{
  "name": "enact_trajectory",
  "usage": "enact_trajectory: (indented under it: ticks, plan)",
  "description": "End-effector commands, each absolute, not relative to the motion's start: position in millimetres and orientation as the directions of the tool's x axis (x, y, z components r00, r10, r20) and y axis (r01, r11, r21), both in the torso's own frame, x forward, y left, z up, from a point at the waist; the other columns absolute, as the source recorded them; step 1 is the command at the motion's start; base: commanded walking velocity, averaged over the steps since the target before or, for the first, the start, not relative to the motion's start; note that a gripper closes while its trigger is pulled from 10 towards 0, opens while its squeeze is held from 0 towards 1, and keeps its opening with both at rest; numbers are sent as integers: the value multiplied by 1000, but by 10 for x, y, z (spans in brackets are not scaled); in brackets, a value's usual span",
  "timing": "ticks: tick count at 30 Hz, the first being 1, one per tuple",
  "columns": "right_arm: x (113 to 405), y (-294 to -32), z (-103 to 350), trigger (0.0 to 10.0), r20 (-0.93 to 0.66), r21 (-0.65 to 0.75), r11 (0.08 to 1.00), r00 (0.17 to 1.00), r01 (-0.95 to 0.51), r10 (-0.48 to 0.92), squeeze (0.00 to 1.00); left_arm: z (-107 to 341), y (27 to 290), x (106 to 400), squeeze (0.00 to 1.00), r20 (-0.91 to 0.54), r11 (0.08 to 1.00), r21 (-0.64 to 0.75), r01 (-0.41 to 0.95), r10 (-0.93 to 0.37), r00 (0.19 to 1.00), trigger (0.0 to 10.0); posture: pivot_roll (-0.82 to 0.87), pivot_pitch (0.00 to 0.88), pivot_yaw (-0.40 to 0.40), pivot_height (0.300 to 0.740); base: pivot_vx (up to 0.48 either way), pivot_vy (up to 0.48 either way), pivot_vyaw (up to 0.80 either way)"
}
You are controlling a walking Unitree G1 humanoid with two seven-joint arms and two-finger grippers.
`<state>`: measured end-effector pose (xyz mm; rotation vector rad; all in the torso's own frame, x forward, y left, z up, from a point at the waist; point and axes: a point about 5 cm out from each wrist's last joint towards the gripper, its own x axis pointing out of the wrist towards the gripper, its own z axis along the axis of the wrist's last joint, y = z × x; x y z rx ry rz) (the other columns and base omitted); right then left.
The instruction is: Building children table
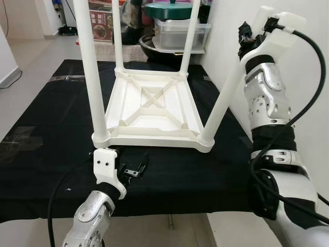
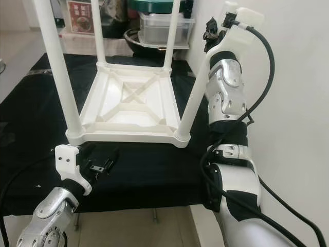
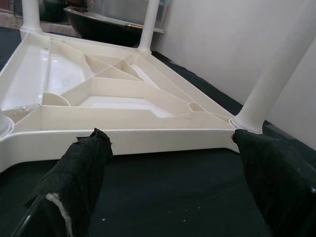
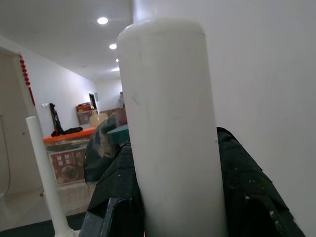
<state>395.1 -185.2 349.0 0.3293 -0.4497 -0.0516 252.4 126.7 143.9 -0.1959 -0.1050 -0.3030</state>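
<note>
Four white legs up, upturned table, right end effector pinching leg, left end effector spread.

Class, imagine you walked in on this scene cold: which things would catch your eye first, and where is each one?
An upturned white plastic children's table lies on a black cloth-covered work surface, legs up. The right gripper is shut on the near-right white leg by the wall. The left gripper rests open at the table's near edge.

A plain white is seen on the upturned table and its legs, against the solid black cloth beneath. Silver arms are tipped with black fingers and white mounts. Behind, a clear container is topped by a dark green lid.
</note>
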Motion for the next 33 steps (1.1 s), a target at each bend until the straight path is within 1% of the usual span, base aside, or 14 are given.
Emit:
enact_trajectory:
  ticks: [1, 3, 4, 5, 7, 9, 12, 14, 18, 19, 29, 30, 32, 33]
  plan:
    - [4008, -1866, 3310, 0, 301, 584, 810, 940, -49, -160, 0, 1424, 1272, 2531, 0, 128, 937, -166, 308, -290, 949, 10000, 65, 0, -121, 740, 0, 0, 0]
    - [4096, -1997, 2935, 0, 72, 792, 607, 976, 69, -204, 0, 1414, 1279, 2526, 0, 124, 937, -174, 304, -285, 950, 10000, 65, 0, -127, 740, 0, 0, 0]
    - [4096, -1997, 2935, 0, 72, 792, 607, 976, 69, -204, 0, 1414, 1279, 2526, 0, 124, 937, -174, 304, -285, 950, 10000, 65, 0, -127, 740, 0, 0, 0]
    - [4106, -2148, 2669, 0, -68, 853, 487, 964, 190, -257, 0, 1413, 1282, 2525, 0, 124, 937, -175, 303, -284, 951, 10000, 70, 0, -135, 740, 0, 0, 0]
    - [4106, -2148, 2669, 0, -68, 853, 487, 964, 190, -257, 0, 1413, 1282, 2525, 0, 124, 937, -175, 303, -284, 951, 10000, 70, 0, -135, 740, 0, 0, 0]
    - [3871, -2562, 1709, 0, -418, 766, 334, 821, 549, -389, 0, 1410, 1302, 2519, 0, 122, 938, -184, 295, -276, 953, 10000, 61, 0, -128, 740, 0, 0, 0]
    - [3702, -2625, 1302, 0, -528, 666, 351, 748, 658, -402, 0, 1407, 1306, 2515, 0, 119, 937, -181, 300, -281, 952, 10000, 67, 0, -130, 740, 0, 0, 0]
    - [3519, -2433, 837, 0, -644, 559, 456, 709, 693, -287, 0, 1418, 1319, 2521, 0, 118, 936, -178, 303, -285, 951, 10000, 67, 0, -119, 740, 0, 0, 0]
    - [3493, -2112, 694, 0, -678, 572, 539, 726, 619, -115, 0, 1431, 1316, 2529, 0, 119, 935, -177, 307, -289, 950, 10000, 67, 0, -112, 740, 0, 0, 0]
    - [3494, -1776, 642, 0, -683, 603, 599, 729, 526, 47, 0, 1428, 1293, 2527, 0, 114, 930, -173, 323, -307, 945, 10000, 69, 0, -103, 740, 0, 0, 0]
    - [3547, -1435, 694, 0, -692, 596, 667, 708, 447, 144, 0, 1438, 1330, 2547, 0, 110, 932, -152, 328, -313, 943, 10000, 75, 0, -99, 740, 0, 0, 0]
    - [3548, -1461, 696, 1176, -705, 570, 664, 703, 483, 94, 0, 1437, 1350, 2552, 0, 109, 935, -147, 321, -307, 945, 10000, 76, 0, -101, 740, 0, 0, 0]
    - [3532, -1520, 697, 1137, -724, 532, 651, 689, 541, 19, 0, 1431, 1380, 2556, 0, 107, 941, -140, 309, -296, 949, 10000, 78, 0, -110, 740, 0, 0, 0]
    - [3509, -1543, 679, 8275, -738, 508, 657, 675, 556, -1, 0, 1427, 1398, 2558, 0, 107, 943, -138, 302, -289, 951, 10000, 79, 0, -111, 740, 0, 0, 0]
